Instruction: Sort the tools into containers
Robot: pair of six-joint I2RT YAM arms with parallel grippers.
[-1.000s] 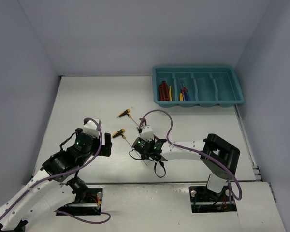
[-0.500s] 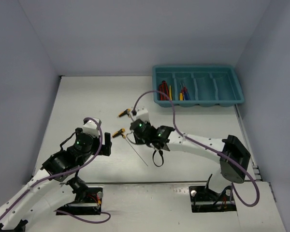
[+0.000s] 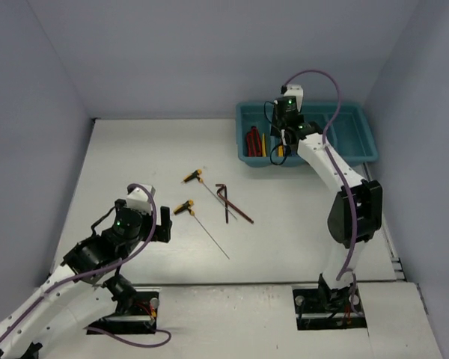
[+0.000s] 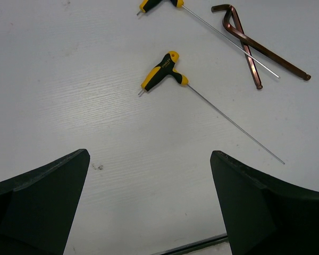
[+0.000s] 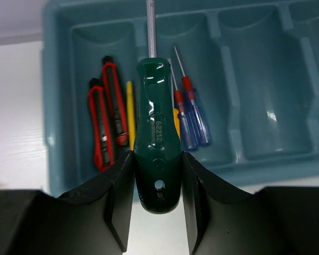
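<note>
My right gripper (image 5: 157, 186) is shut on a green-handled screwdriver (image 5: 156, 133), its shaft pointing away over the teal tray (image 5: 56, 133). It hangs near the wall between the two leftmost containers. Red box cutters (image 5: 102, 125) and a yellow screwdriver (image 5: 129, 109) lie in the leftmost one, and blue-handled screwdrivers (image 5: 194, 122) in the one beside it. In the top view the right gripper (image 3: 283, 138) is over the tray (image 3: 352, 158). Two yellow-black T-handles (image 4: 162, 74) (image 3: 192, 176) and brown hex keys (image 4: 250, 53) lie on the table. My left gripper (image 4: 149, 202) is open above bare table, short of the nearer T-handle.
The two right-hand compartments of the tray (image 5: 266, 106) hold nothing. The long thin shaft of the near T-handle (image 4: 239, 127) runs toward the table's front edge. Grey walls enclose the white table (image 3: 135, 149) on three sides.
The right arm has swung from the table's middle, by the hex keys, up to the tray, carrying the green screwdriver. The left arm has not moved.
</note>
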